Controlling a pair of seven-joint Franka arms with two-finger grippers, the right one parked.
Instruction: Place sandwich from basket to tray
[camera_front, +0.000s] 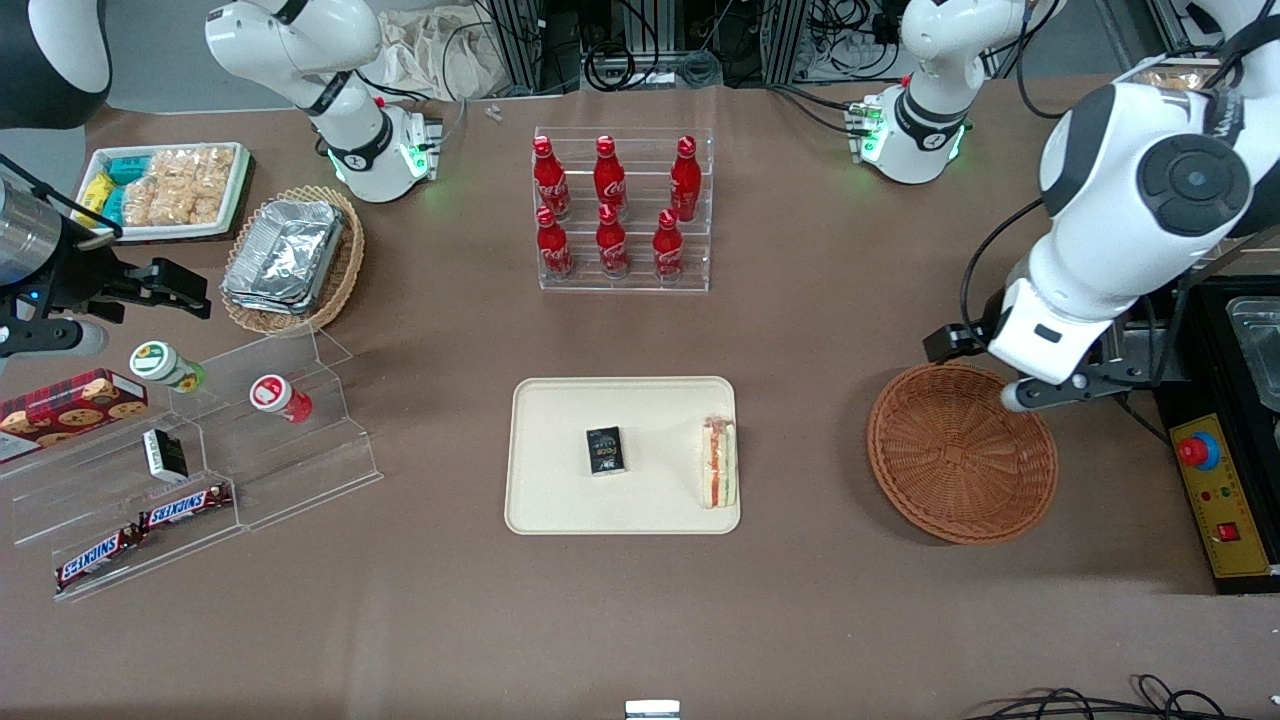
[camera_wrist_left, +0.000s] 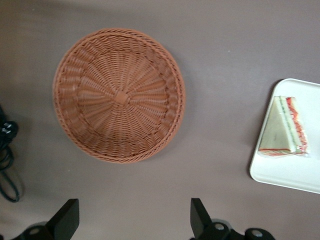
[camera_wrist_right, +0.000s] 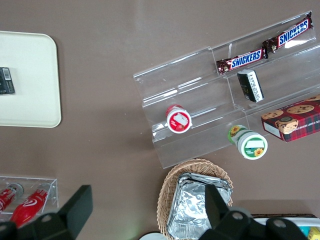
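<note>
- fingers (camera_wrist_left: 70, 215) of the gripper (camera_wrist_left: 132, 220) are standing wide apart with nothing between them, and the gripper is hanging above the table at the basket's rim on the working arm's end.
- basket (camera_front: 960, 455) is lying empty beneath it, a round, shallow bowl of reddish-brown wicker, its weave radiating from a small square knot at the centre to a braided rim.
- sandwich (camera_front: 718, 462) is already sitting on the tray (camera_front: 560, 500), at the edge nearest the basket, well apart from the gripper; judging by this, the placing looks done.
- it is showing as a soft triangular wedge of white bread with orange-red and green layers along one edge, seemingly in clear wrap.
- the tray is a flat, smooth cream rectangle with rounded corners and a low rim, also carrying a small dark packet (camera_front: 604, 449) near its middle.
- risk from here: the sandwich is resting close to the rim, so a knock to the tray could tip it off onto the table.
- the light wicker could also be dragged if the arm were swinging low over it.
</note>
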